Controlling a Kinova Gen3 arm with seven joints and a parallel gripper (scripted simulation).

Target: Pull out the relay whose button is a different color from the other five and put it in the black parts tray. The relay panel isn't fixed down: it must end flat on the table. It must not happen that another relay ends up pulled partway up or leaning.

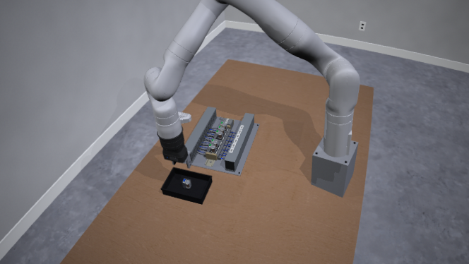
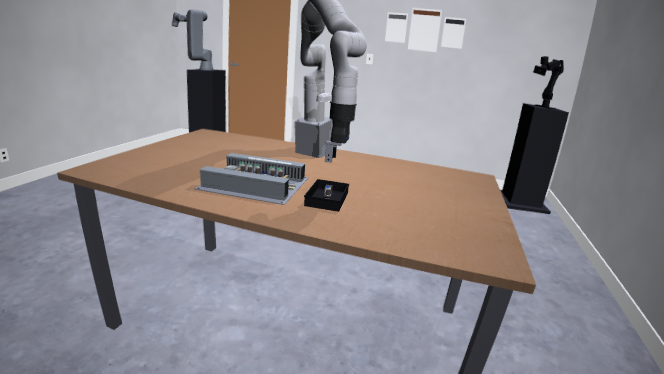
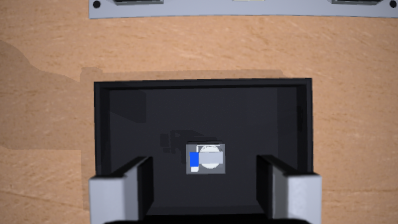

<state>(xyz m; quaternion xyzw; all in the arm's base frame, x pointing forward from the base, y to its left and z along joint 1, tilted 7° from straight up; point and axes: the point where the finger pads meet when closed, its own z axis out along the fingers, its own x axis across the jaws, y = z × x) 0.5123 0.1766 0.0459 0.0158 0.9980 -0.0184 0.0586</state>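
Top view: relay (image 1: 186,183) with the blue button lies in the black parts tray (image 1: 203,192); we hang above its 10 o'clock edge.
Exterior view: relay panel (image 2: 250,186) sits flat on the worktop (image 2: 410,220). Wrist view: our fingers stand spread wide, empty. We judge a straight lift best, steering wide of the panel.

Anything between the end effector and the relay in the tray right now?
Nothing visible. The end effector hangs open, holding nothing, above the black tray. The blue-button relay lies on the tray floor below it, with only open air between them.
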